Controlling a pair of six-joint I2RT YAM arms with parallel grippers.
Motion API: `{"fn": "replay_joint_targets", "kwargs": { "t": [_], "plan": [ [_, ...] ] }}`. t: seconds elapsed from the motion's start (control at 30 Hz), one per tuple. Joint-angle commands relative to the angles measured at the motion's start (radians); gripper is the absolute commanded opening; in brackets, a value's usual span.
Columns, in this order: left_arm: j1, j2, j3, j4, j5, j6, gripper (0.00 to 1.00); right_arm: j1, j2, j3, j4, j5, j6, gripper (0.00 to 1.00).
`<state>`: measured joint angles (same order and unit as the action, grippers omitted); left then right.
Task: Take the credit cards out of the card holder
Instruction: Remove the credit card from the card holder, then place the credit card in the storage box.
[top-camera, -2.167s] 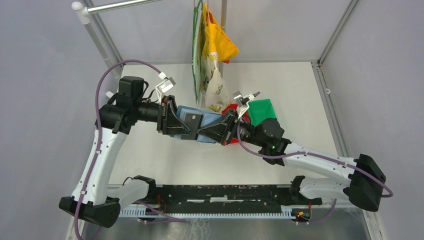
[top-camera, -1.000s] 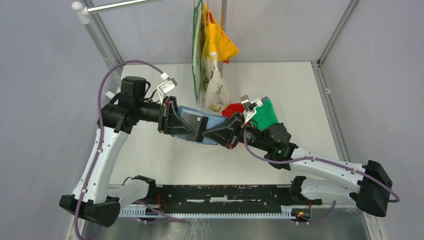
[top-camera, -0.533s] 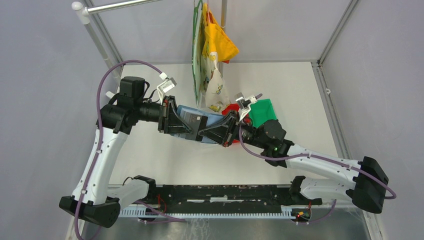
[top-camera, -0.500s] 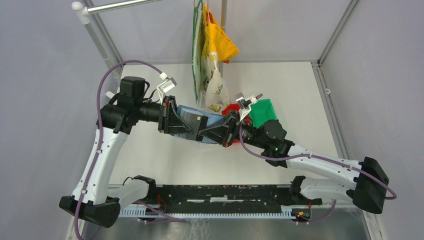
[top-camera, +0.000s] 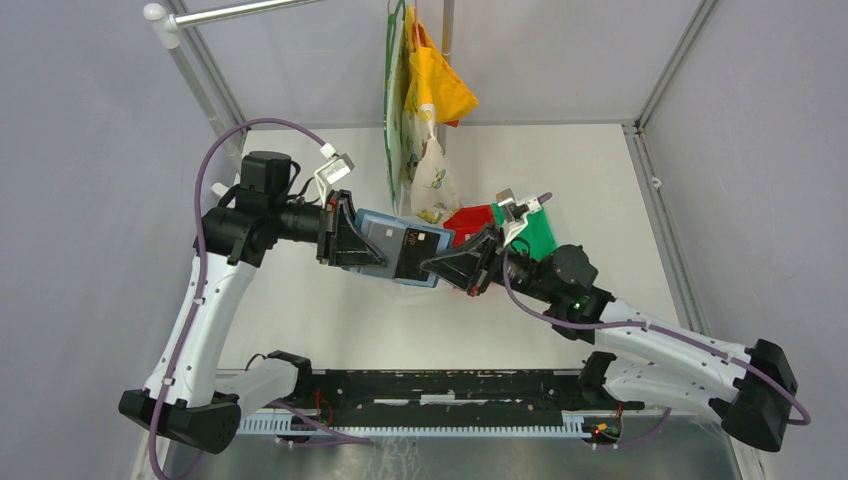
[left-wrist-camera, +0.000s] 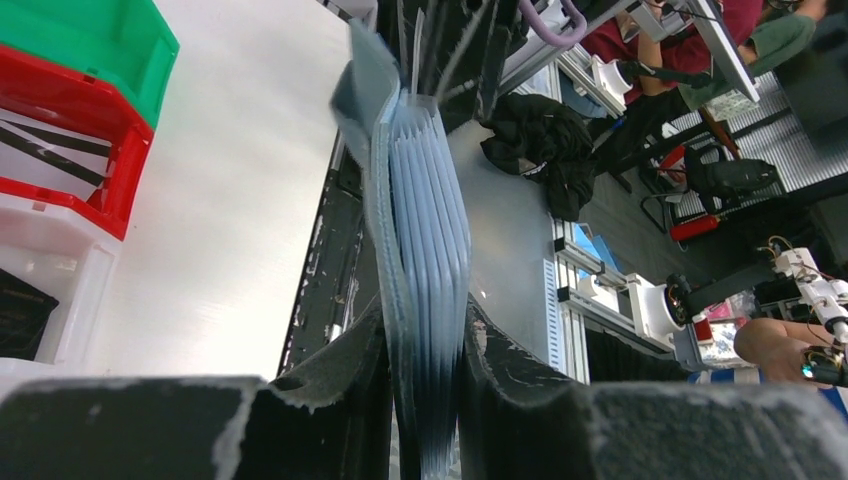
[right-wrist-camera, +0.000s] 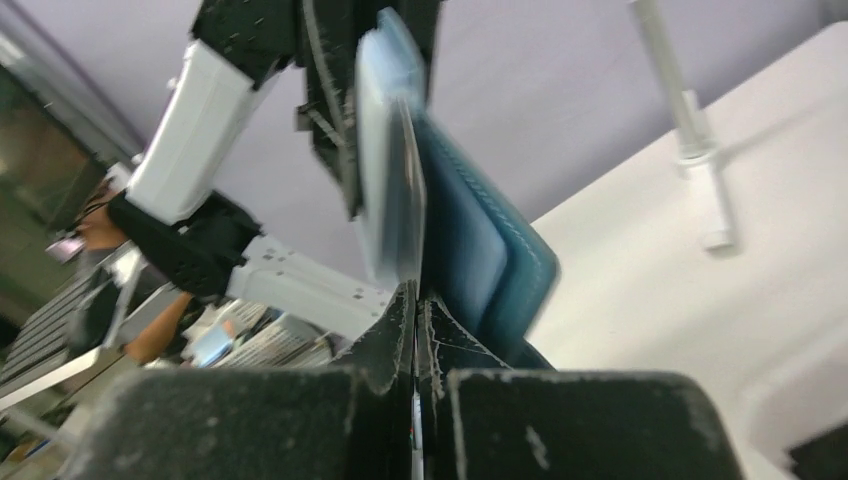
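1. Two grippers are being used. The card holder (top-camera: 378, 228) is being held aloft, clamped in the left gripper (top-camera: 350, 247), above the tabletop (top-camera: 600, 180) midway between its left and right edges.
2. The right gripper (top-camera: 432, 264), its fingers now pressed together on a dark credit card (top-camera: 420, 248), is being drawn back rightwards.
3. More of that card is being exposed than half a second ago, so this extraction is judged nearly complete.
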<state>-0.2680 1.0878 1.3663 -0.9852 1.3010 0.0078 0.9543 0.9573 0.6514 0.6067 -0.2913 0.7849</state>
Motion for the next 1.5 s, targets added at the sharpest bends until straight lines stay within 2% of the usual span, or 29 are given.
{"fn": "replay_joint_targets", "kwargs": {
  "t": [0.0, 0.23, 0.37, 0.47, 0.63, 1.07, 1.47],
  "plan": [
    [-0.008, -0.011, 0.056, 0.016, 0.040, -0.025, 0.10, -0.112, -0.096, -0.032, -0.127, 0.055, -0.046, 0.00],
    [-0.008, -0.003, 0.075, -0.013, -0.071, 0.047, 0.06, -0.284, -0.207, 0.010, -0.496, 0.056, -0.163, 0.00],
    [-0.008, 0.007, 0.097, -0.036, -0.129, 0.074, 0.05, -0.327, -0.208, 0.018, -0.598, 0.052, -0.201, 0.00],
    [-0.008, 0.019, 0.136, -0.079, -0.190, 0.127, 0.04, -0.336, -0.164, 0.004, -0.597, 0.021, -0.200, 0.00],
    [-0.008, 0.008, 0.162, -0.096, -0.249, 0.168, 0.03, -0.326, 0.022, 0.012, -0.509, -0.068, -0.179, 0.00],
    [-0.008, -0.030, 0.126, -0.111, -0.231, 0.180, 0.02, -0.115, 0.509, 0.267, -0.517, 0.187, -0.258, 0.00],
    [-0.008, -0.029, 0.120, -0.113, -0.187, 0.179, 0.02, -0.077, 0.669, 0.277, -0.398, 0.285, -0.266, 0.00]
  ]
}}
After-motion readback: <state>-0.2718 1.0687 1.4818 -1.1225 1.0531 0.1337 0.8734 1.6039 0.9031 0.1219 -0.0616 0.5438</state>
